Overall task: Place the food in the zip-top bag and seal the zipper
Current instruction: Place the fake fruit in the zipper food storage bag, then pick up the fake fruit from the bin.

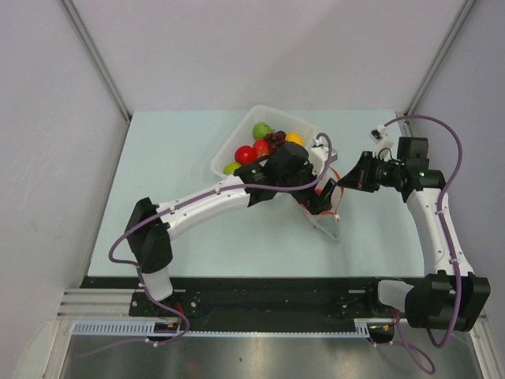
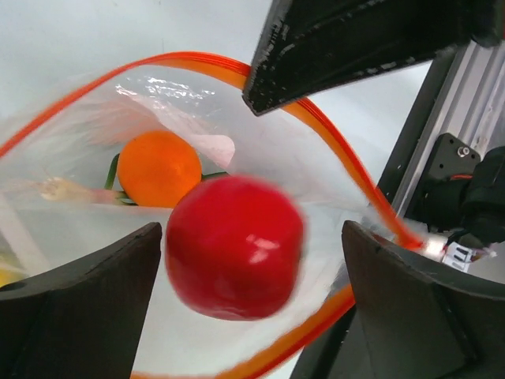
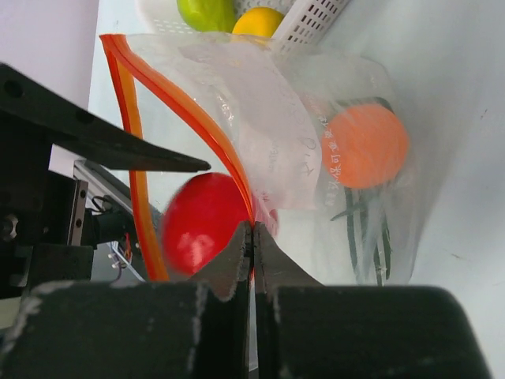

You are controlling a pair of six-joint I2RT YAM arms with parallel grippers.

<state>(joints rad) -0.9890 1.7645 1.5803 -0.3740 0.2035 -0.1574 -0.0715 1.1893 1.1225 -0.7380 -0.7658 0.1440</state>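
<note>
Top view: left arm reaches across the counter (image 1: 173, 150). The left end effector (image 1: 312, 193) sits over the mouth of the zip-top bag (image 1: 327, 223), at 5 o'clock from the white tray (image 1: 225, 154). The right end effector (image 1: 342, 183) comes in from 3 o'clock onto the bag edge. The tray holds a green fruit (image 1: 261, 130), grapes (image 1: 278, 137) and more, so I'd say loading is partway and sealing isn't started. Left wrist view: fingers spread wide, gripping nothing. A red apple (image 2: 234, 246) sits between them, blurred, with a clear gap on its 3 o'clock side, so it looks let go over the open mouth. The zipper (image 2: 339, 158) loops around it. An orange (image 2: 160, 169) and green beans (image 2: 112, 170) are inside at 10 o'clock. Right wrist view: fingers pressed together, pinching the zipper at the mouth and holding it up. The apple is at 9 o'clock from the pinch, the orange and beans deeper in at 2 o'clock. A lemon (image 3: 256, 20) in the tray is at 12. Handling, my read: the bag is thin, slick, floppy film and collapses unless held. Grab it by the zipper strip, its stiffest part, not the film. The fruit looks light, hard and smooth, so it will roll; take it across the widest part. The beans are thin, so pick them from the ends.
</note>
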